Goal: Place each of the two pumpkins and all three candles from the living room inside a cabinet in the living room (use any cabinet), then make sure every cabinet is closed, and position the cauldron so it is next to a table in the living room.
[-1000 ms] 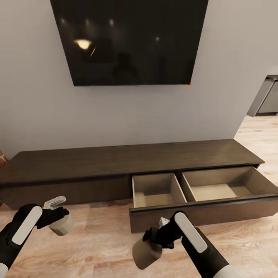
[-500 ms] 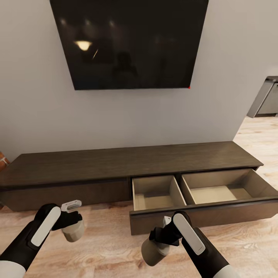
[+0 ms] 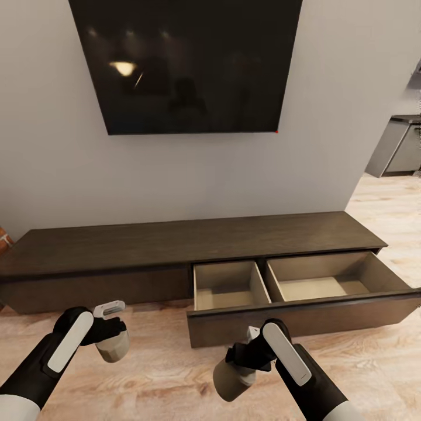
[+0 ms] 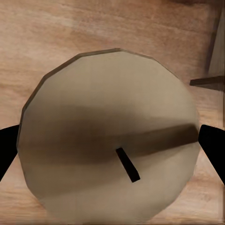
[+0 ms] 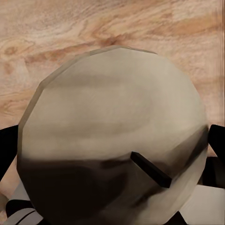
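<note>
The long dark-brown cabinet (image 3: 175, 242) runs along the wall under the TV, its right drawer (image 3: 304, 316) pulled out with two pale, bare compartments. My left gripper (image 3: 111, 342) is shut on a pale candle (image 3: 114, 346), held above the floor in front of the cabinet's closed left part. My right gripper (image 3: 237, 368) is shut on a second candle (image 3: 233, 380), just in front of the open drawer's front panel. Up close, the left wrist view has its candle (image 4: 110, 140) wick-end on between dark fingers, and the right wrist view has its candle (image 5: 112, 145) the same way.
A large black TV (image 3: 184, 61) hangs on the grey wall above the cabinet. Light wood-plank floor (image 3: 164, 380) lies below both arms. A red-brick corner (image 3: 4, 240) peeks in at far left. A grey counter (image 3: 397, 146) stands beyond the wall's right end.
The view has shifted slightly, so the cabinet sits further left. My left arm swung right and lower with its candle in the first half second; the right arm barely moved.
</note>
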Motion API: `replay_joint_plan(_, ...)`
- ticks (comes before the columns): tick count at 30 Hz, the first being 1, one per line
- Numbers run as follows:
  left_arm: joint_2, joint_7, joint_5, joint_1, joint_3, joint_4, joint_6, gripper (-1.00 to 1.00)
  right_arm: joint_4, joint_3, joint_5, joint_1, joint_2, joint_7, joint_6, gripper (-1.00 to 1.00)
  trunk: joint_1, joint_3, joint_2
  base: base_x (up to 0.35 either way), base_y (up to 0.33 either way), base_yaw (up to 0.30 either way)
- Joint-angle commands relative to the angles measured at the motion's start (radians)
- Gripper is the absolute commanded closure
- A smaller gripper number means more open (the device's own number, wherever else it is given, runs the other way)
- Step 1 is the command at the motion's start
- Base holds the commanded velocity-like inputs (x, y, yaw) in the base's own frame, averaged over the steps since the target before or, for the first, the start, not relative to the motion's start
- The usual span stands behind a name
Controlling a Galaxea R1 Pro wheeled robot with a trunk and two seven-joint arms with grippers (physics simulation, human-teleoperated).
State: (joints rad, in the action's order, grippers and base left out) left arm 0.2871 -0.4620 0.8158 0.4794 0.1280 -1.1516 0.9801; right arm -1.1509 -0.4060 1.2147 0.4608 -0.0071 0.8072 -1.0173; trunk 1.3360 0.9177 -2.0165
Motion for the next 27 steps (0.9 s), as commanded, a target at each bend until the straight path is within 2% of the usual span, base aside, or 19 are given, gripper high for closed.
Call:
replay_joint_plan(1, 0.001, -0.010, 0.010, 0.001, 0.002, -0.002, 0.002, 1.00, -0.001, -0.003, 0.011, 0.001, -0.001, 0.009, 0.000, 1.00, 0.000, 0.001, 0.000, -0.175, -0.239, -0.035)
replay_joint_plan(10, 0.001, -0.010, 0.010, 0.001, 0.003, -0.002, 0.001, 1.00, -0.001, -0.008, 0.010, 0.001, -0.001, 0.008, 0.000, 1.00, 0.000, 0.001, 0.000, -0.065, -0.266, -0.180)
replay_joint_plan(27, 0.000, -0.010, 0.010, 0.001, 0.004, -0.002, 0.001, 1.00, -0.001, -0.010, 0.010, 0.001, -0.001, 0.007, 0.044, 1.00, 0.000, 0.001, 0.000, -0.078, -0.274, -0.007)
